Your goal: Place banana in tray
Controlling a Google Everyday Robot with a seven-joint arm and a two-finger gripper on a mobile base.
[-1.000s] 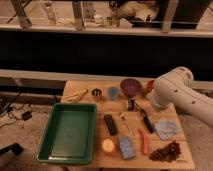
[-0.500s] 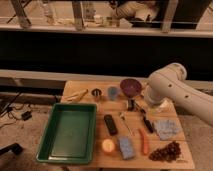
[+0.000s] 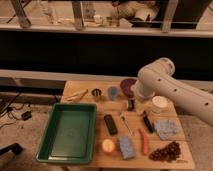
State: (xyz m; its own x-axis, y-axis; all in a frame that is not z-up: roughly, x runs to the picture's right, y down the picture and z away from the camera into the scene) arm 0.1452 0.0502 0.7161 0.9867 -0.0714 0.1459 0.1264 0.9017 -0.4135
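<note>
Moved since the earlier views: the arm, swung leftward over the bench (image 3: 116, 107) from its right side; listed items unshifted.

1. Tray (image 3: 70, 132): green, deep, front-left of bench. Empty.
2. Banana (image 3: 76, 95): pale, lying at the rear-left of the bench, just behind the tray's far rim and apart from it. Untouched.
3. Metal cup (image 3: 96, 93), blue-grey cup (image 3: 113, 92), maroon bowl (image 3: 128, 85): rear row, right of the banana.
4. Black block (image 3: 110, 124), round orange fruit (image 3: 108, 145), blue sponge (image 3: 126, 147): front middle, right of the tray.
5. End effector (image 3: 131, 104): held well up over mid-bench, just in front of the maroon bowl, well apart from the banana with both cups between. Not carrying the banana; whether wide or narrow cannot be told.
6. Orange-red stick (image 3: 144, 142), white tub (image 3: 160, 103), blue-grey cloth (image 3: 165, 128), dark reddish cluster (image 3: 166, 151): right portion.

Step in hand (judged): approach; grasp not yet made.
Next move (judged): travel further left, passing clear of both cups; descend over the banana's middle; close across its narrow width; then a short carry forward over the rim and release inside the tray.
</note>
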